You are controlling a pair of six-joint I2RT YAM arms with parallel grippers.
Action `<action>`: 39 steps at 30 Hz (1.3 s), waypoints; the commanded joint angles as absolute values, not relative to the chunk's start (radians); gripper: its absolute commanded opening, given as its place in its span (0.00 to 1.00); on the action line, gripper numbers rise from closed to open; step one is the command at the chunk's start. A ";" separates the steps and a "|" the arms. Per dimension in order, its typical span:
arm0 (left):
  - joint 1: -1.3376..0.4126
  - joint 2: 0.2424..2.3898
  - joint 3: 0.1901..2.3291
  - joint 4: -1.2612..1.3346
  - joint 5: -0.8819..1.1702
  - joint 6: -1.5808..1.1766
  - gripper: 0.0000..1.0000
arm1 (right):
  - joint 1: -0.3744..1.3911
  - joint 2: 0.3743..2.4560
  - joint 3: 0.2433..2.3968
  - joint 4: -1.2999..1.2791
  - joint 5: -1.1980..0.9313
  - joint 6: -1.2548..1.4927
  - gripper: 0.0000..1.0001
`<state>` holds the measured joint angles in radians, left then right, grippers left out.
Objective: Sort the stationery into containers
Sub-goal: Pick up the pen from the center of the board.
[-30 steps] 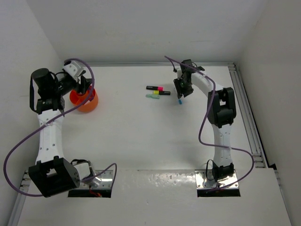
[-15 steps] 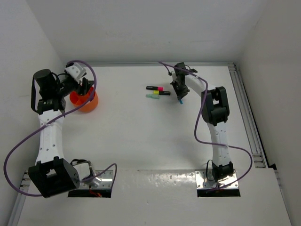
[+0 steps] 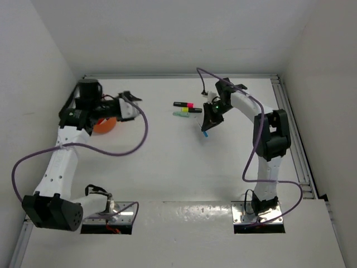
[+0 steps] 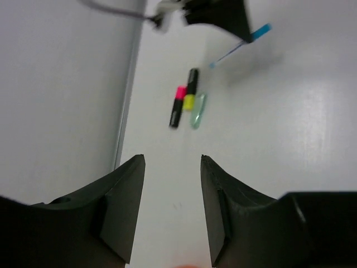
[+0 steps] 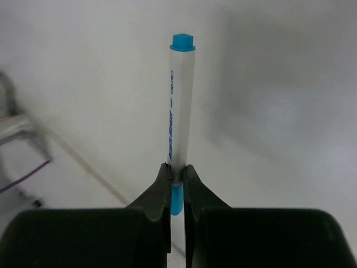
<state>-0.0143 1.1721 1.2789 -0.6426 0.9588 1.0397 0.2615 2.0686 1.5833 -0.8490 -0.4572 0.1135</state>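
R gripper point(image 5: 177, 174) clamped on blue pen point(image 5: 179, 106) — well right of orange bowl point(image 3: 106, 125). L gripper point(image 4: 173, 167) near bowl's far-right side — fingers apart.

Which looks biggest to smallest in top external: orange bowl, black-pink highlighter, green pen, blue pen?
1. Round orange plastic bowl, partly hidden.
2. Black highlighter with pink end and pale green pen: about alike.
3. Blue-capped white pen: only its tip stands out.

Blue print on pen point(image 5: 179, 111) — illegible.
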 commanded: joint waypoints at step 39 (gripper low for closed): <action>-0.801 1.285 1.126 -0.744 0.523 1.358 0.31 | 0.551 1.784 1.164 -0.143 -1.298 0.950 0.00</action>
<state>-0.8177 1.2934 1.1336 -0.7540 0.5339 1.3483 0.5426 1.8465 1.1351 -0.1265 -1.2778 0.9855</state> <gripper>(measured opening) 0.345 0.036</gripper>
